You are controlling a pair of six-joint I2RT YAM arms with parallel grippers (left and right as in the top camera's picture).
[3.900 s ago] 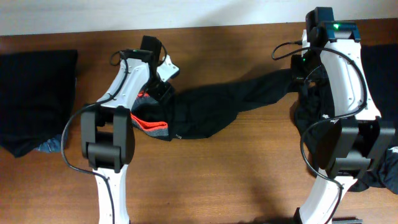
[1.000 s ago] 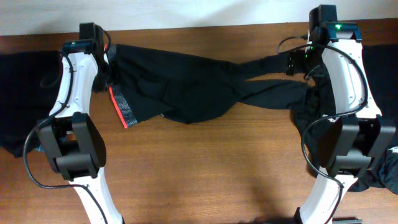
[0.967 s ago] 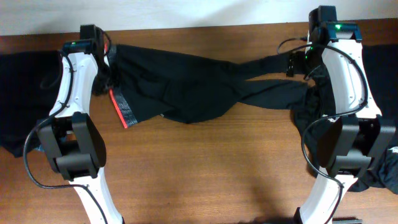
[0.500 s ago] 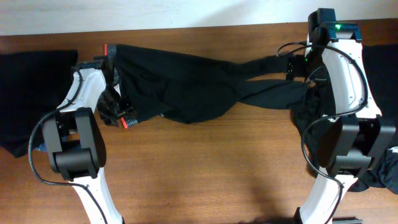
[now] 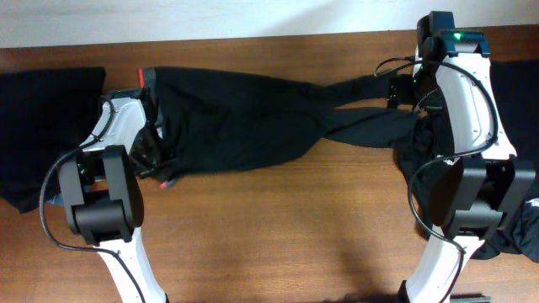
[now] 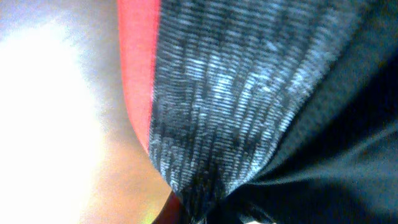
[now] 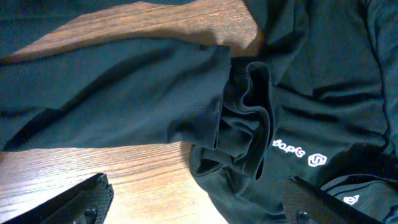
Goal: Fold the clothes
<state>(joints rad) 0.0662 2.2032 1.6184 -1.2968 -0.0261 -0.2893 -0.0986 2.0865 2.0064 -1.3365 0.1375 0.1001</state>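
Across the middle of the wooden tabletop (image 5: 286, 227), the long black trousers (image 5: 244, 126) lay spread out flat, waist end to the left and legs running to the right. The two legs forked apart partway along and ended beside the right arm. The left fingers (image 5: 154, 166) sat at the lower left corner of the trousers, clenched on the waistband. In the left wrist view the grey ribbed waistband (image 6: 217, 106) filled the frame, gathered to a pinch at the bottom edge, with its red edge (image 6: 137, 68) along the left side; the fingers themselves were hidden there. A bit of the same red edge showed at the upper left corner of the trousers in the overhead view.

The right fingers (image 7: 200, 200) stood released and wide apart, with nothing between them. They hung over the leg ends and a heap of black clothes (image 5: 421, 151) at the right side of the tabletop. One garment in that heap carried small white logos (image 7: 317, 160) and lay bunched in folds. At the far left of the tabletop, well apart from the trousers, lay another black garment (image 5: 46, 135).
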